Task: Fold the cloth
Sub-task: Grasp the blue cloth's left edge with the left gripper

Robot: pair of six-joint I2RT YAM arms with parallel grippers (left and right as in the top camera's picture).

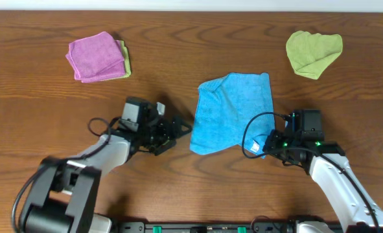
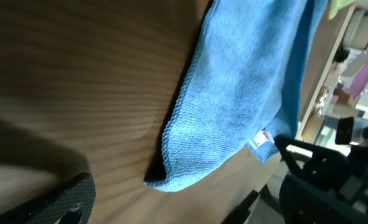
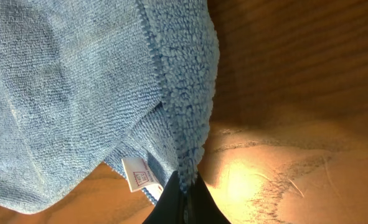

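Nearest the lower edge of the overhead view, the right hand sits at the bottom-right corner of the sky-blue cloth. Its wrist camera shows the two fingers closed to a point on the thick terry hem, with the small white tag just beside the pinch, so this hand has hold of that corner. The left hand is at lower centre-left of the overhead view, pointing at the cloth's left edge and close to it but apart from it. It looks open and carries nothing, and its own camera catches a dark finger at each lower corner, with a wide gap between them. The cloth lies flat on the wooden worktop, right of centre, somewhat longer from bottom to top of the frame than it is wide, with its top-right corner raised into a small peak. The coming move seems to turn on this: the held corner is the near one and the free edge lies straight up-frame from it, so a fold would carry that corner away along the long axis. The left hand's near corner is not yet gripped — the right arm alone is in contact. Far off, at upper left, a pink-purple cloth rests on a lime-green one, and another lime-green cloth is at upper right, all well apart from the work.
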